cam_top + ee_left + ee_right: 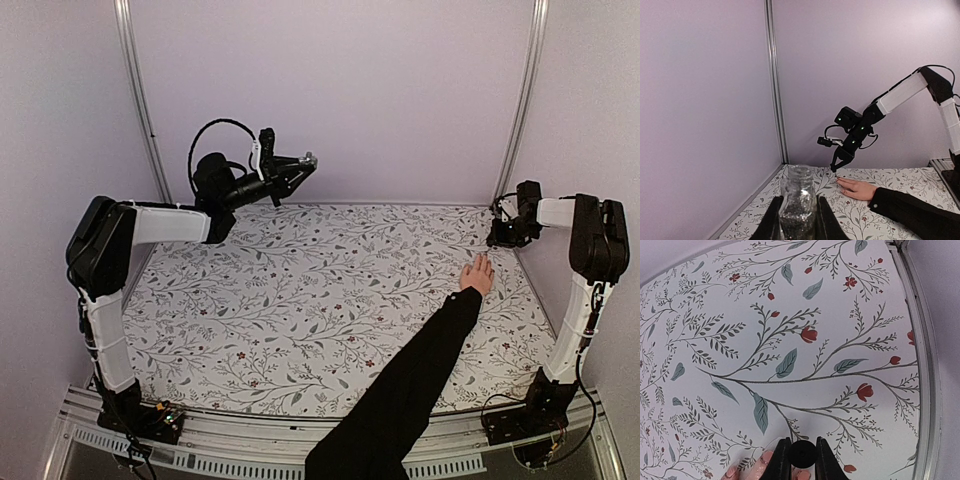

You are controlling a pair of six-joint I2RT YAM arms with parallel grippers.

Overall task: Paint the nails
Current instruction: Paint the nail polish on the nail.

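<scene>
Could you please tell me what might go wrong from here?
The left gripper holds the uncapped bottle raised off the table; any tilt could spill polish. The right gripper, shut on the black cap, sits right at the nails of the hand; a small slip could jab or smear skin.

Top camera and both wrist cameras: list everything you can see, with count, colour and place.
tablecloth: one, white with grey leaves and red flowers, covering the table
frame posts: two, silver, back corners
glitter bottle: one, clear with silvery contents, uncapped, raised at back left
black cap: one, round, just above the person's fingertips
hand: one, bare, light-skinned, flat on the cloth, right rear
sleeve: one, black, from the near edge to the hand
nails: pinkish, count unclear
left gripper: black, shut on the glitter bottle
right gripper: black, shut on the black cap
</scene>
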